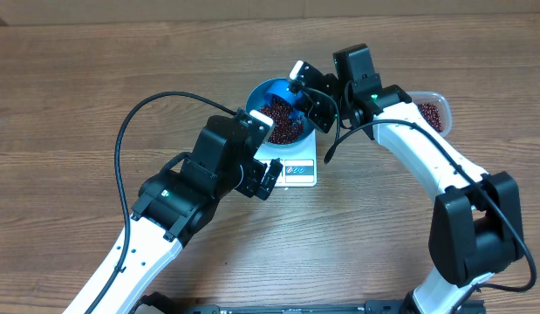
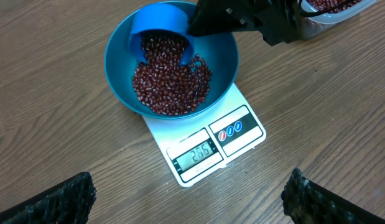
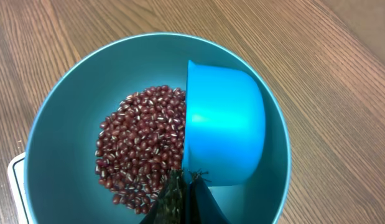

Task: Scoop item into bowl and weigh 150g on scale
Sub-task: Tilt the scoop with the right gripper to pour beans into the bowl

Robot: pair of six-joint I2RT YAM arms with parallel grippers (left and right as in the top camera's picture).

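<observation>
The blue bowl [image 1: 263, 90] stands on the white scale [image 1: 301, 172], with a pile of dark red-brown beans [image 2: 173, 84] inside it. A small blue scoop [image 3: 226, 134] lies tipped on its side over the bowl, its mouth toward the beans, some of which still sit in it. My right gripper [image 3: 186, 199] is shut on the scoop at its near edge; the handle itself is hidden between the fingers. My left gripper [image 2: 189, 202] hangs open over bare table just in front of the scale [image 2: 242, 134], holding nothing. The scale's display shows digits.
A clear plastic tub [image 1: 432, 110] with more beans stands to the right of the bowl, behind my right arm; it also shows as the tub [image 2: 335, 7] at the top right edge of the left wrist view. A black cable loops over the table's left half.
</observation>
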